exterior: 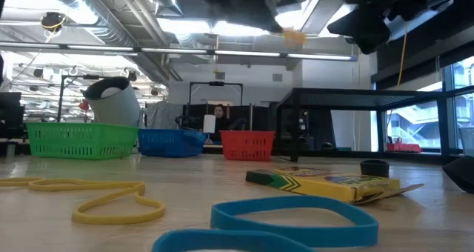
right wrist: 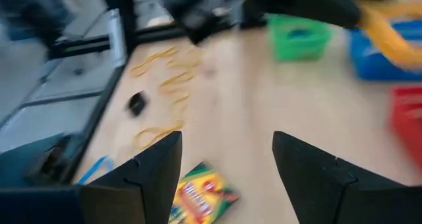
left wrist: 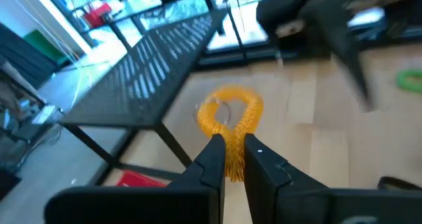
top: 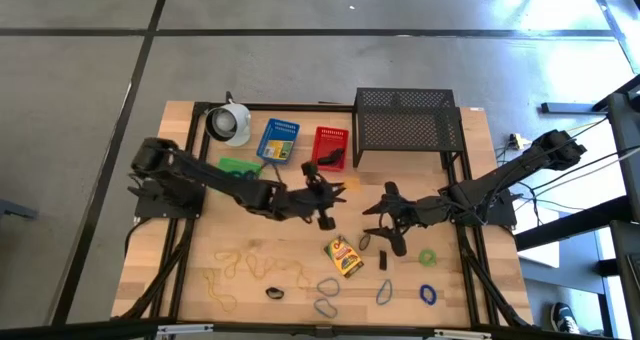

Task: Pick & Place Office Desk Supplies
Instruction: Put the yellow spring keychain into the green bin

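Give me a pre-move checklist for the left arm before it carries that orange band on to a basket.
1. Grip: left hand pinched on the orange rubber band, loop sticking out past the fingertips. ok.
2. Lift: in the low view the band hangs well above the table. ok.
3. Right hand: open, empty, over the table near the crayon box, apart from the left. ok.
4. Drop targets: red basket, blue basket and green basket all unblocked. ok.
5. Black mesh rack sits close beside the red basket; clearance on the way in: cannot tell.
6. Which basket takes orange bands: cannot tell.
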Robot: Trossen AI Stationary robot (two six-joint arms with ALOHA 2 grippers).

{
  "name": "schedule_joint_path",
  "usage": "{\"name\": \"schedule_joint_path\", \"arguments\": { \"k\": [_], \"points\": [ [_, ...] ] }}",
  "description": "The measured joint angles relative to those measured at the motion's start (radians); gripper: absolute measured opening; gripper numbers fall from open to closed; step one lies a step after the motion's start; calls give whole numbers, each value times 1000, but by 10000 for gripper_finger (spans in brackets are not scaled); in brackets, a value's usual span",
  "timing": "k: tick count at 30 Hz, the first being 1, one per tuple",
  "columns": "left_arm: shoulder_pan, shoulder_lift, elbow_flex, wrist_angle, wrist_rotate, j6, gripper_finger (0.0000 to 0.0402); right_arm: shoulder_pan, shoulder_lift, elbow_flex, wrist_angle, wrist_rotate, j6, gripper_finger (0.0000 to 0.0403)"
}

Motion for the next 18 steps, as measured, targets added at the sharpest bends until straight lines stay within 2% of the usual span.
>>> {"name": "schedule_joint_path", "arguments": {
  "k": [6,8,11,15,18],
  "points": [
    [5,-123,0,-119,-19,-15,27,-20,0,0,74,233,-122,241],
    [21,-152,1,-212,-37,-67,27,-39,0,0,91,272,-146,241],
    [59,-177,1,-400,-35,-225,27,-81,0,0,93,280,-187,241],
    [114,-189,1,-700,-29,-511,27,-143,0,0,89,279,-255,241],
    [152,-189,1,-924,35,-711,27,-191,0,0,90,254,-291,241]
  ]
}}
